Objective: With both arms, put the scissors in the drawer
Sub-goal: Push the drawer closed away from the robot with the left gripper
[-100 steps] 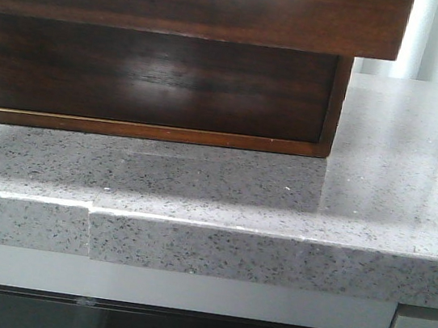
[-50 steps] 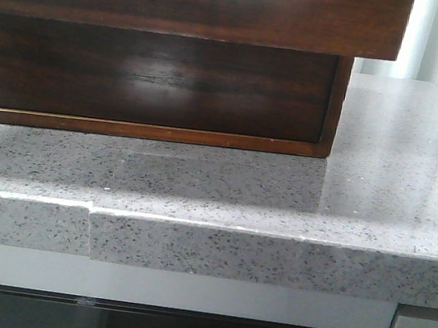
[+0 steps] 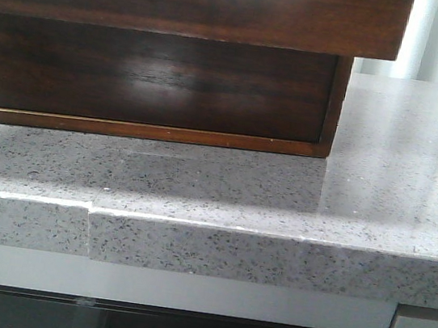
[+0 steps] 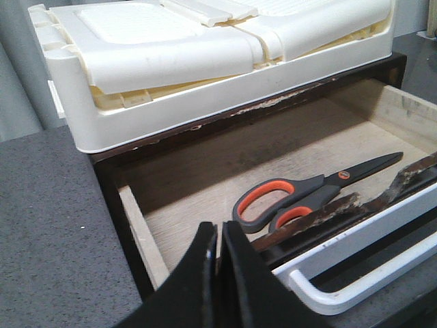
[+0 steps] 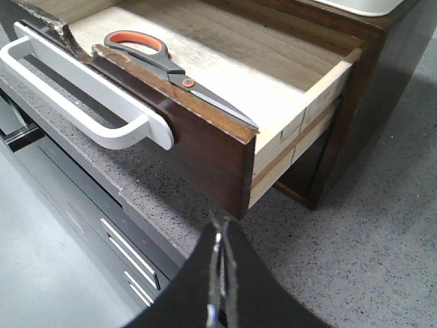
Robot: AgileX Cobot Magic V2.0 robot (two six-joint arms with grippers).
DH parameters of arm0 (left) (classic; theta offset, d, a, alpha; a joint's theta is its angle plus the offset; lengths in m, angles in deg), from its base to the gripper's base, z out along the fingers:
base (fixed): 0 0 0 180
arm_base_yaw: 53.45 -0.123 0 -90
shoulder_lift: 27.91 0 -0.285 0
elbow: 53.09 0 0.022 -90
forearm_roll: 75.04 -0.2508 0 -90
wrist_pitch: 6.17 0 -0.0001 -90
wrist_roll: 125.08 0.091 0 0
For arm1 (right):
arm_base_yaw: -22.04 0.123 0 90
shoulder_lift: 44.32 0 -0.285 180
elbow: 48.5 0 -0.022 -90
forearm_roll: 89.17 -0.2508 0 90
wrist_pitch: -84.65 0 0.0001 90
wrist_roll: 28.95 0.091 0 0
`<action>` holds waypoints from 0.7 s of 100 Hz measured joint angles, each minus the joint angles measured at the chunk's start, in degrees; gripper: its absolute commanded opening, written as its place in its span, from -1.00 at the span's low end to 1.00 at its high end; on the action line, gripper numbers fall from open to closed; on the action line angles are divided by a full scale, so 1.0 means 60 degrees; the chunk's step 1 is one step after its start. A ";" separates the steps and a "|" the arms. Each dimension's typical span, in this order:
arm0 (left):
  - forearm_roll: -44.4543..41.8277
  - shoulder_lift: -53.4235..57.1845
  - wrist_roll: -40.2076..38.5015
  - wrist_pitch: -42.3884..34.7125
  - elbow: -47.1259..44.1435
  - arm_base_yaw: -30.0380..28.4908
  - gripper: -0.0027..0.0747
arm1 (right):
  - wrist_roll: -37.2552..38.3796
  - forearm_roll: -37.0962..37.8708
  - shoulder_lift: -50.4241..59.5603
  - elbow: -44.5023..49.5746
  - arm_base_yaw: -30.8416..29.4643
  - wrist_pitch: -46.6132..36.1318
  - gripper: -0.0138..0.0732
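Scissors [image 4: 311, 193] with orange-lined handles lie flat on the drawer [image 5: 212, 147] floor, just behind its dark front panel. The drawer stands pulled open, its white handle [image 5: 82, 102] on the front. My left hand [image 4: 218, 263] is closed and empty, at 6 o'clock of the scissors. My right hand [image 5: 218, 273] is likewise closed and empty, over the speckled grey worktop [image 5: 355, 260] near the drawer's corner.

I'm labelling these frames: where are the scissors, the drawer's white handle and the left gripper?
scissors [image 4: 273, 201]: left wrist view, on the orange-lined grip.
white handle [image 5: 82, 106]: right wrist view, on its long bar.
left gripper [image 4: 219, 239]: left wrist view, between the shut fingertips.
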 measured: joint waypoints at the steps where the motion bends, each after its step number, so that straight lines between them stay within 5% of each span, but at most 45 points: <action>1: -0.0099 0.0019 -0.0022 -0.0047 -0.0051 0.0000 -0.98 | 0.0000 0.0000 0.0000 0.0000 0.0000 0.0000 -0.84; 29: -0.2218 0.2253 -0.1893 -0.2931 -0.3944 -0.0946 -0.98 | 0.0015 0.0000 0.0000 0.0000 0.0000 0.0007 -0.84; 50: -0.2506 0.4415 -0.3030 -0.5325 -0.7329 -0.1495 -0.98 | 0.0015 0.0000 0.0000 0.0000 0.0000 0.0007 -0.84; 70: -0.2506 0.4782 -0.3623 -0.5871 -0.7928 -0.1821 -0.98 | 0.0015 0.0000 0.0000 0.0000 0.0000 0.0022 -0.84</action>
